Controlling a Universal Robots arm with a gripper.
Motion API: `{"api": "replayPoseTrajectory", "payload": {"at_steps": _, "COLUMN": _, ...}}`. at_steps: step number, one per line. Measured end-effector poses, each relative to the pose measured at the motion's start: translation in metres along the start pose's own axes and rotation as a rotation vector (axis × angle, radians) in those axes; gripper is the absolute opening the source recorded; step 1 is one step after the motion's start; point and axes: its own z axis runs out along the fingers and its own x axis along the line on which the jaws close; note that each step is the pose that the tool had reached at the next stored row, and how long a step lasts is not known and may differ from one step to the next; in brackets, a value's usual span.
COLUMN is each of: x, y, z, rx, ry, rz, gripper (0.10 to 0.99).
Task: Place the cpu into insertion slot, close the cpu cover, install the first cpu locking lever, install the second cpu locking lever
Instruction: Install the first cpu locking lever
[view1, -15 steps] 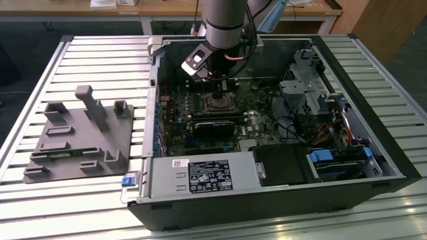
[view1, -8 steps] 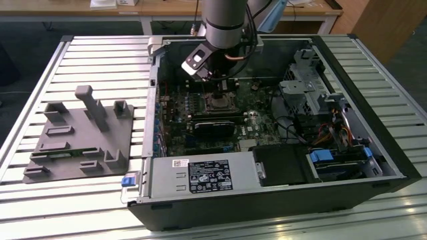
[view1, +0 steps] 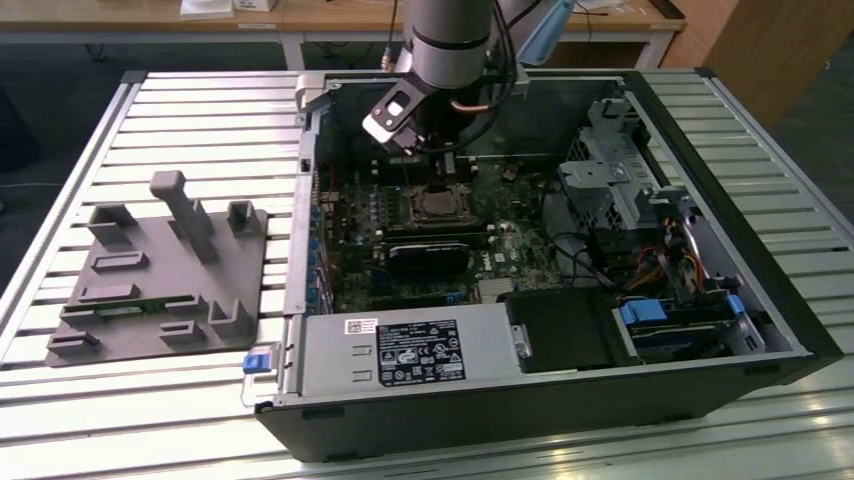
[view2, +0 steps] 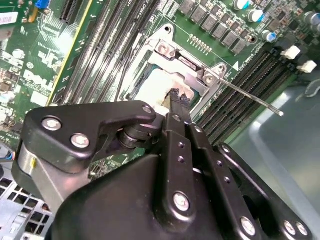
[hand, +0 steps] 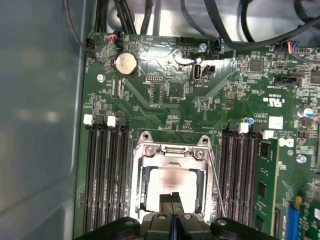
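— So, exterior view first: where's the pincer?
— Down inside the open computer case on the slatted bench, right over the insertion slot.
— And the second wrist view?
— Fingertips pressed together, nothing between them, over the cpu. The cpu cover lies flat around it, and a thin locking lever sticks out beside it.
— First wrist view?
— The pale cpu shows through the cover's window, seated in the slot, with the closed tips above it. Memory slots flank the socket. Whether the tips touch it, I can't tell.
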Motion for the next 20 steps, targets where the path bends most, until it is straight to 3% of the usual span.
{"api": "replayPoseTrajectory", "payload": {"at_steps": 13, "x": 0.0005, "y": 0.0003, "z": -0.0330, "rx": 0.000, "ry": 0.0000, "rz": 0.000, "gripper": 0.106}}
{"api": "replayPoseTrajectory", "payload": {"at_steps": 17, "x": 0.0006, "y": 0.0003, "z": -0.0345, "rx": 0.000, "ry": 0.0003, "rz": -0.009, "gripper": 0.106}}
{"api": "replayPoseTrajectory", "payload": {"at_steps": 20, "x": 0.0005, "y": 0.0003, "z": -0.0346, "rx": 0.001, "ry": 0.0005, "rz": -0.060, "gripper": 0.106}}
